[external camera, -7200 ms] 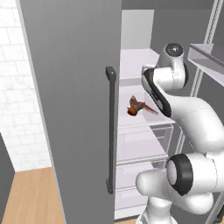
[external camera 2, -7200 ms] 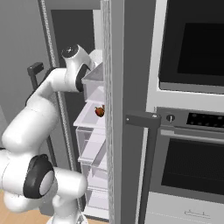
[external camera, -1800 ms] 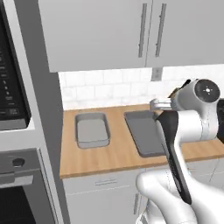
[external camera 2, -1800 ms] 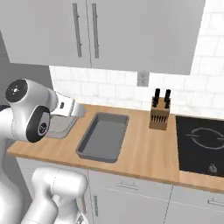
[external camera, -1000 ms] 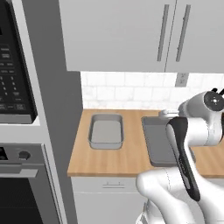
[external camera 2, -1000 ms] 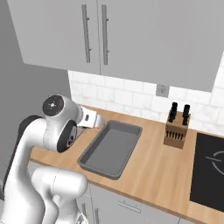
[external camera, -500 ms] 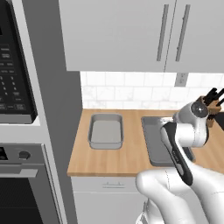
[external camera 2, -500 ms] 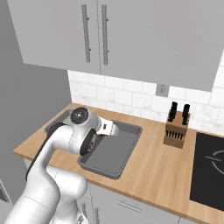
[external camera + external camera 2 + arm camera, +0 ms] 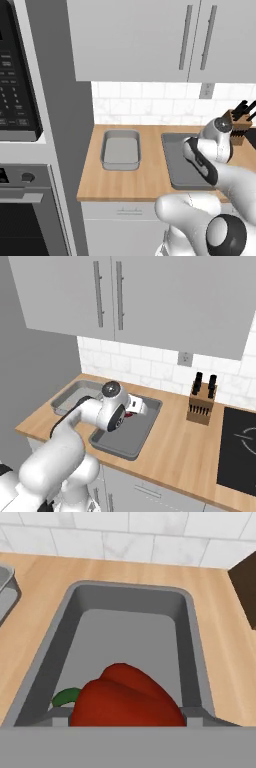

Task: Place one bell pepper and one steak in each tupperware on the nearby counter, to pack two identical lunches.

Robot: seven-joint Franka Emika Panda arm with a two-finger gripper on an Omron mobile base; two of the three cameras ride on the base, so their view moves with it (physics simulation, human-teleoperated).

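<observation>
I am carrying a red bell pepper (image 9: 127, 698) over the right-hand tray (image 9: 125, 607), the one nearer the knife block (image 9: 201, 397). The pepper fills the bottom of the hand view, at its near edge, where my fingers are, so I judge my gripper (image 9: 134, 407) is clamped on it, with the grey fingertips showing on each side of the fruit.

The risk I see is letting go too early. The pepper sits over the tray's floor, well inside the near wall, but if I release from here it could strike the rim and roll out onto the counter (image 9: 180, 446) towards me. It is round, so it may also roll once it lands. I should lower it towards the tray floor first.

The right-hand tray looks empty beneath the pepper. The left-hand tray (image 9: 120, 149), well away from the knife block and beside the tall grey cabinet (image 9: 65, 125), also looks bare inside. I see no steak in either.
</observation>
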